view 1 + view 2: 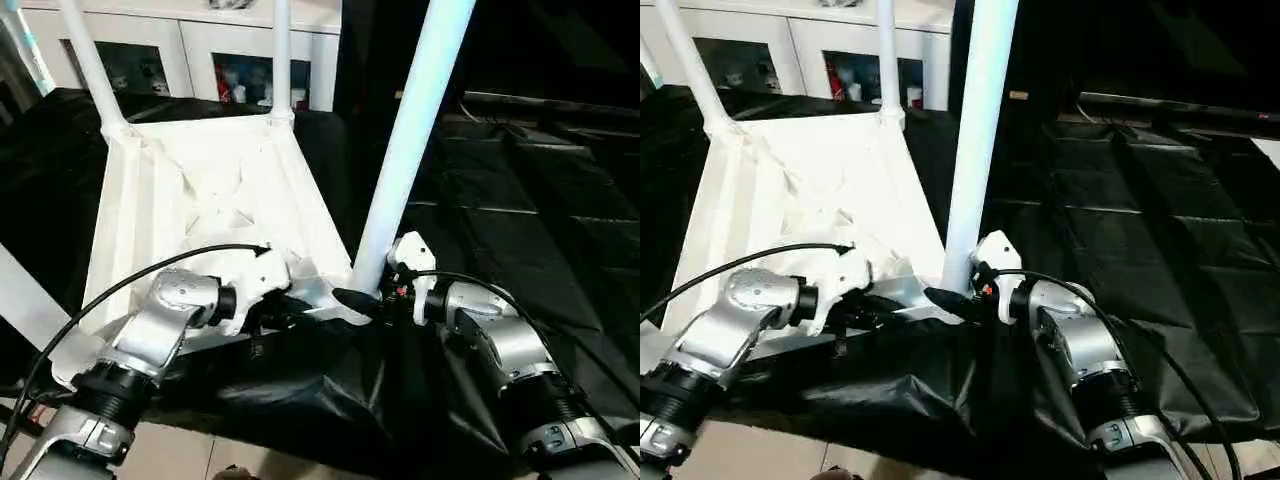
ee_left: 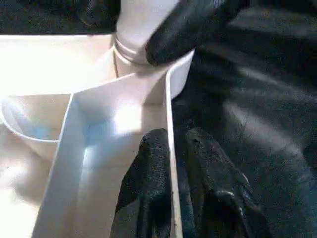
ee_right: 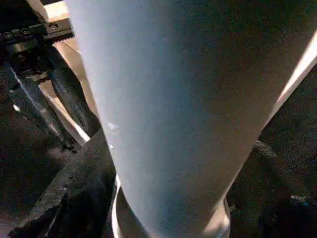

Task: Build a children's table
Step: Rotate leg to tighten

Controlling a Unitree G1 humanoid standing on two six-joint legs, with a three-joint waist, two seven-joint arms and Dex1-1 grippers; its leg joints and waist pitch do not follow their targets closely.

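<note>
Left wrist view: left end effector (image 2: pixel 172 173) pinching tabletop rim (image 2: pixel 169 106); right end effector (image 1: pixel 368 300) spread around near leg (image 1: pixel 415 130), socket seated.

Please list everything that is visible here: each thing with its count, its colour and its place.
Table top: one, white, upside down on the black sheet.
Legs: four, white, upright in corner sockets; two far, two near.
Black sheet: one, covering the work surface.
Cabinet: one, white with glass doors, behind.
Left gripper: black, straddling the table top's edge wall.
Right gripper: black, around the near right leg's base.
</note>
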